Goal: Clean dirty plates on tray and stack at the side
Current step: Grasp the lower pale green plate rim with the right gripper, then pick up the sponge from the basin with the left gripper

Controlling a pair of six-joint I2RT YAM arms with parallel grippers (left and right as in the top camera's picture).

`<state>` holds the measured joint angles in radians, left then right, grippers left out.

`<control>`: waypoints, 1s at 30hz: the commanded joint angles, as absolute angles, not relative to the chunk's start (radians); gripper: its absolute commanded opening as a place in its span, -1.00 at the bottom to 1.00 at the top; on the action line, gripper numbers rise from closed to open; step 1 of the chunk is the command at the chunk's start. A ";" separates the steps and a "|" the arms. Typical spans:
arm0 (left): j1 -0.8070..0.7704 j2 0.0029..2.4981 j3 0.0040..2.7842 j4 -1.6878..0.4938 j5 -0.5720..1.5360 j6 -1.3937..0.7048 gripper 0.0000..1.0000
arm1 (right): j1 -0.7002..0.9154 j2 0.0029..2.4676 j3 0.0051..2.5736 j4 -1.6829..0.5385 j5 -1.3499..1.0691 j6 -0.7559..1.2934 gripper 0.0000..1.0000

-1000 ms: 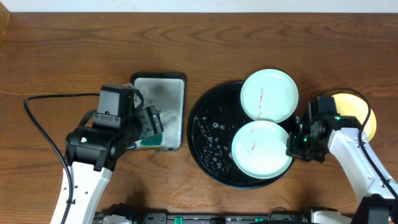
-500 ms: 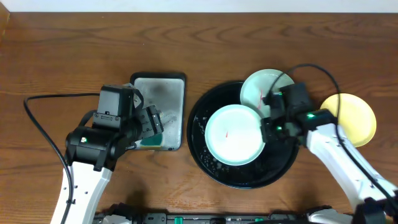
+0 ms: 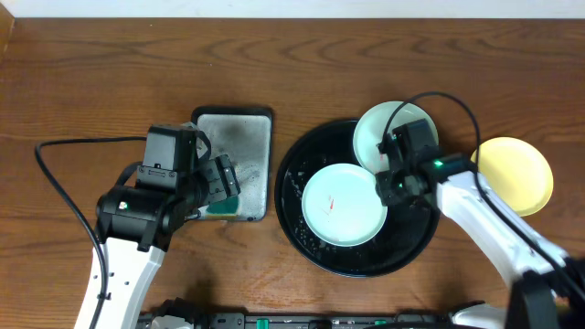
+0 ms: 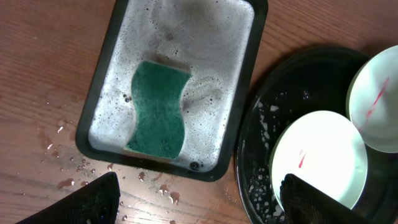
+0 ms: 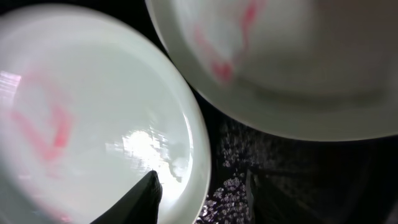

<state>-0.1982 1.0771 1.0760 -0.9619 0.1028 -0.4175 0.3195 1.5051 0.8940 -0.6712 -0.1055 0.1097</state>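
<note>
Two mint-blue plates (image 3: 343,203) (image 3: 377,128), one yellow plate (image 3: 516,174), one black tray (image 3: 302,157), one grey tray (image 3: 233,137) and one sponge (image 4: 157,109) are pictured.

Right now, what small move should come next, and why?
Probably lower the left gripper onto the sponge in the grey tray and close. Its fingers hang open above it, and the smeared plate sits in the black tray, right gripper at its rim.

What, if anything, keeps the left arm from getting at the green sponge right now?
Nothing that shows, so likely yes. The left gripper hangs open over the grey tray, and the green sponge lies uncovered on the wet metal ahead of its fingers.
</note>
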 commanded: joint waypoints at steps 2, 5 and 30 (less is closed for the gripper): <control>-0.195 1.084 1.097 -0.949 0.093 -0.400 0.66 | 0.332 1.305 0.944 -0.683 -0.115 0.104 -0.10; -0.195 1.119 1.096 -0.957 0.058 -0.393 0.66 | 0.332 1.214 0.944 -0.702 -0.121 0.108 -0.08; -0.195 1.797 1.032 -0.743 -0.052 -0.378 -0.44 | 0.335 1.119 0.944 -0.874 -0.169 0.213 -0.20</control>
